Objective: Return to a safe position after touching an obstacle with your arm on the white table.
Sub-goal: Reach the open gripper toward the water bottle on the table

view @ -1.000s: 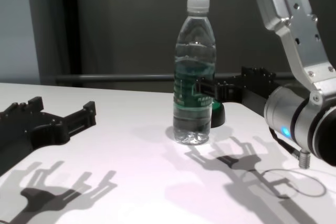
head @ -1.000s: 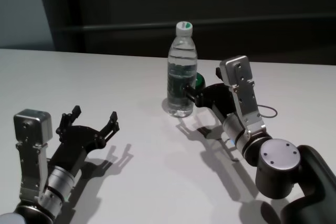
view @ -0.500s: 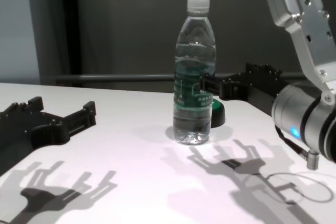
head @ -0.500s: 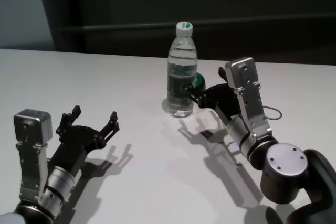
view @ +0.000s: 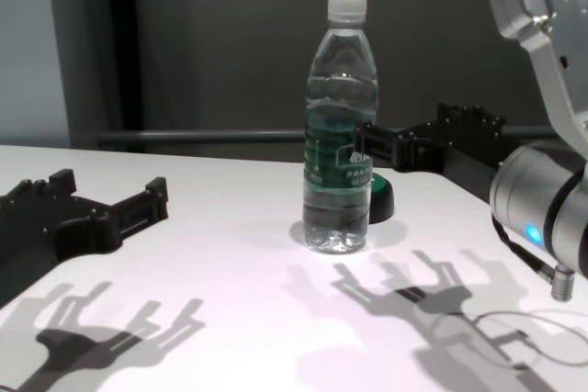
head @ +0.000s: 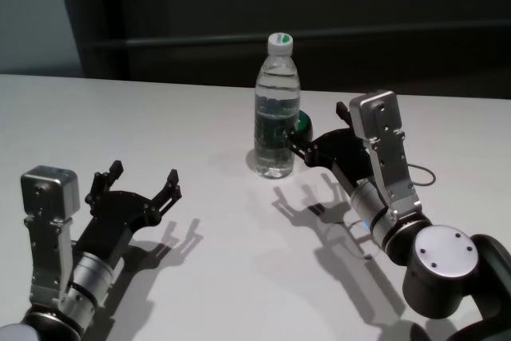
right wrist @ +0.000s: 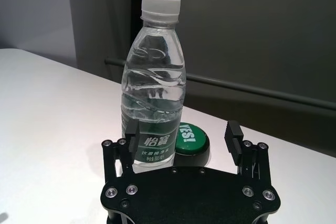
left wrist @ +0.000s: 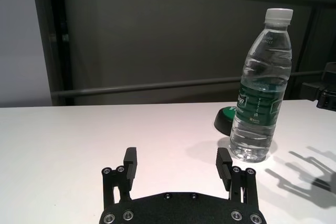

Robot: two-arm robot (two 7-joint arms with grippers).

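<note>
My right jaws (head: pixel 299 143) are spread wide and grasp nothing; they hover just above the worktop (head: pixel 223 261), fingertips just beside the one water bottle (head: pixel 276 109), which stands at about ten o'clock from them in the head view. Whether a fingertip touches the bottle I cannot tell. From my right wrist the bottle (right wrist: pixel 153 87) rises upright between and beyond my two black fingers (right wrist: pixel 130 135), nearer the one that overlaps its label. My left jaws (head: pixel 136 184) are likewise released and empty, low over the near left of the worktop, with the bottle well apart at about two o'clock. The bottle is clear, with one white cap (head: pixel 279 42) and one dark green label (view: pixel 336 159), upright near the worktop's middle. One low green-and-black round thing (right wrist: pixel 191 141) sits just behind it, at its one o'clock. One thin cable loop (head: pixel 417 174) lies by my right arm.
</note>
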